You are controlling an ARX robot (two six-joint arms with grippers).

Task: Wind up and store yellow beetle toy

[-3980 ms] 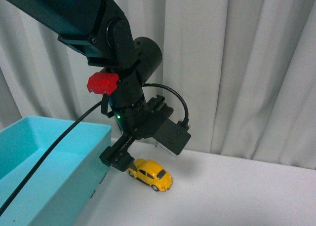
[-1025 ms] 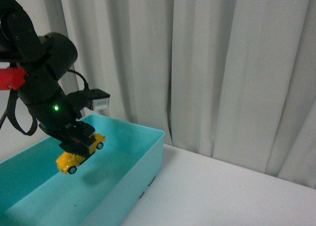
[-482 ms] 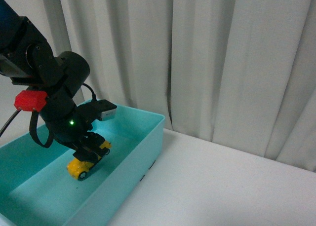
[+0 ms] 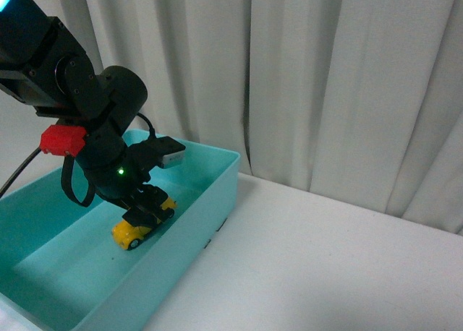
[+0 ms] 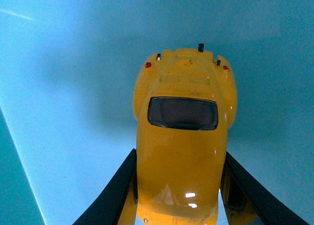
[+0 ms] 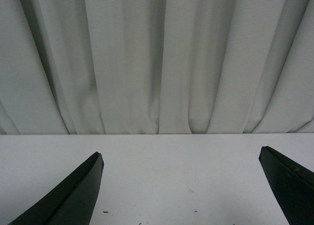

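The yellow beetle toy (image 4: 136,232) hangs low inside the turquoise bin (image 4: 224,179), close to its floor, nose tilted down. My left gripper (image 4: 147,215) is shut on it from above. In the left wrist view the yellow beetle toy (image 5: 180,136) fills the middle, its dark rear window up, with the black fingers (image 5: 112,195) pressed against both of its sides over the bin's turquoise floor (image 5: 64,97). My right gripper (image 6: 181,185) is open, its black fingers (image 6: 73,195) wide apart over bare white table, holding nothing. The right arm does not show in the front view.
The bin stands at the left on the white table (image 4: 325,259). A pale curtain (image 4: 325,85) hangs along the back. The left arm's cable (image 4: 18,175) trails down at the far left of the bin.
My left arm carried the beetle toy from the table into the bin and has lowered it toward the floor over the last second.
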